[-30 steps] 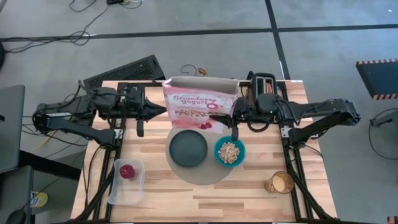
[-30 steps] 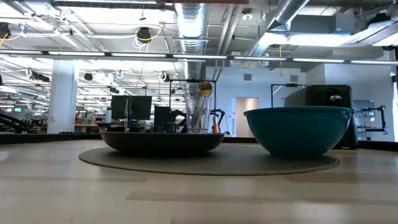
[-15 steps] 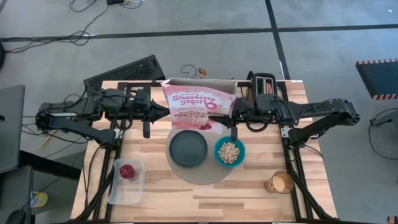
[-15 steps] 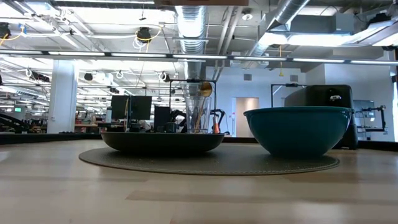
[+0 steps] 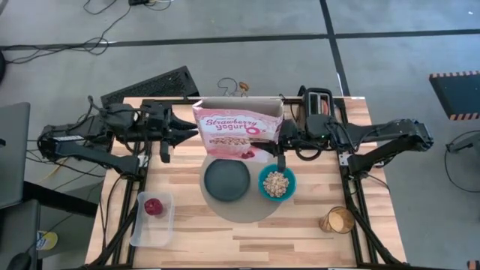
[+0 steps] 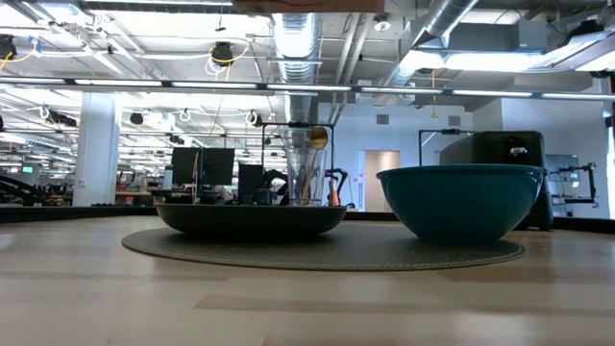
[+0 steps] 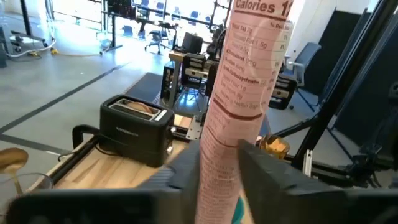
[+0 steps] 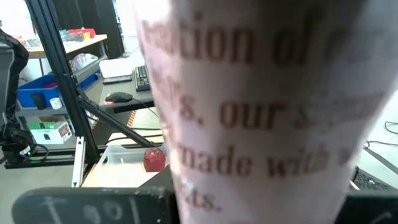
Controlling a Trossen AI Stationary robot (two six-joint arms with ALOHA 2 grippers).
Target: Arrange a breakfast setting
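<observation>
Cereal (image 5: pixel 277 182) already filled the one teal bowl (image 5: pixel 288 190) on the grey mat (image 5: pixel 247 210), right of the one dark plate (image 5: pixel 226 180). Over the last second the cereal box (image 5: pixel 238 130) had shifted left; the left gripper (image 5: pixel 189 130) had begun loosening at its left edge, while the right gripper (image 5: pixel 283 135) gripped its right edge. Pouring looked finished. One apple (image 5: pixel 154 206) waited in its tub (image 5: pixel 140 235).
</observation>
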